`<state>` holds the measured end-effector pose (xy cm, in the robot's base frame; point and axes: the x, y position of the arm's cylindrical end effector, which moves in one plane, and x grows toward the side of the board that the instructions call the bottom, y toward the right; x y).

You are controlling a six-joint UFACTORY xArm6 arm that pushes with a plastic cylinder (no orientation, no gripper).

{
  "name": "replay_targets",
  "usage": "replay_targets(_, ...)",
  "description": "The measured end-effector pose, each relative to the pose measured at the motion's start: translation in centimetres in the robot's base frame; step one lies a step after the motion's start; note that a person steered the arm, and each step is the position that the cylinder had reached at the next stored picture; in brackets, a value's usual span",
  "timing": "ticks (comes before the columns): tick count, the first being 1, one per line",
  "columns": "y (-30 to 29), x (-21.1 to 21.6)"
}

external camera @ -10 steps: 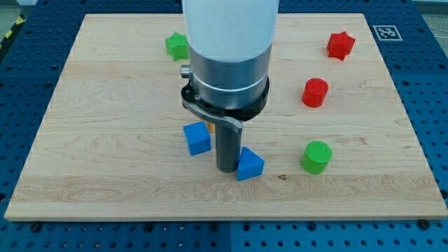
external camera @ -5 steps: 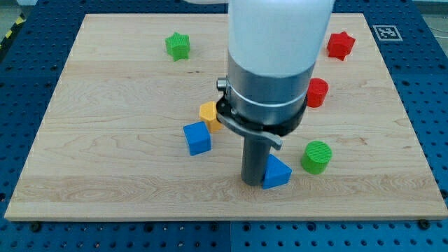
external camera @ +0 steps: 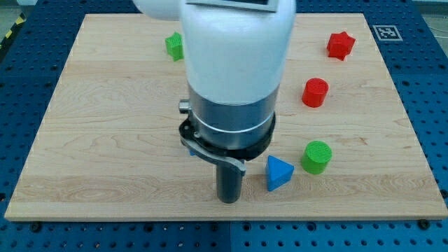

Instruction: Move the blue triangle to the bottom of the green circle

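Note:
The blue triangle (external camera: 278,173) lies on the wooden board, just left of and slightly below the green circle (external camera: 316,157), close to it with a small gap. My tip (external camera: 229,201) stands near the view's bottom, to the left of the blue triangle and a little lower, not touching it. The arm's white and grey body covers the board's middle above the tip.
A red cylinder (external camera: 315,92) stands above the green circle. A red star (external camera: 340,45) sits at the top right. A green star (external camera: 173,46) shows partly at the top left. A blue cube (external camera: 190,148) peeks out behind the arm. The board's bottom edge (external camera: 224,218) is just below my tip.
My tip pushed the blue triangle to the right towards the green circle, then drew back left and down, away from it. The arm now hides the blue cube and the orange block.

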<state>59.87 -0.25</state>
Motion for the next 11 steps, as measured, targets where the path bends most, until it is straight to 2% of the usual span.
replay_targets(3,1.5,-3.3)
replay_targets(7,9.5,-3.3)
replay_targets(11,11.8,-2.1)
